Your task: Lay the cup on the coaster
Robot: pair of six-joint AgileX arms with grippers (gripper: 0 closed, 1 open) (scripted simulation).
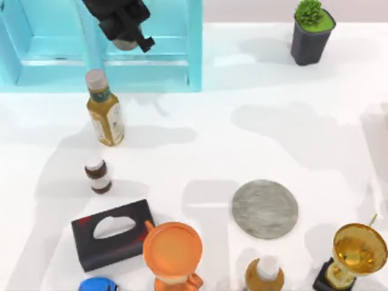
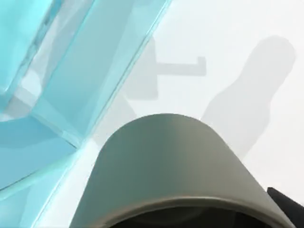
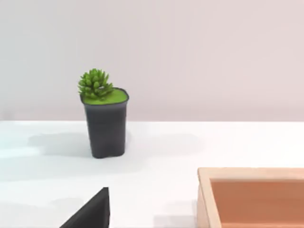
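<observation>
Cup (image 2: pixel 166 166): plain dull grey-green cylinder, no handle, close up in the left wrist view; in the top view a sliver of it peeks out under the left gripper (image 1: pixel 124 27). The gripper is clamped on it, over the turquoise rack (image 1: pixel 194 48) at the table's far left. Coaster (image 1: pixel 265 208): flat mottled grey disc, bare, near the front, right of centre, well apart from the cup.

Open white table (image 1: pixel 242 139) lies between rack and coaster. Front edge is crowded: orange mug (image 1: pixel 173 250) (nothing in it), black tissue box (image 1: pixel 114 233), gold trophy (image 1: pixel 357 251). Sauce bottle (image 1: pixel 105 110) stands just in front of the rack. Potted plant (image 1: pixel 311 30) sits far right. Right gripper: can't tell.
</observation>
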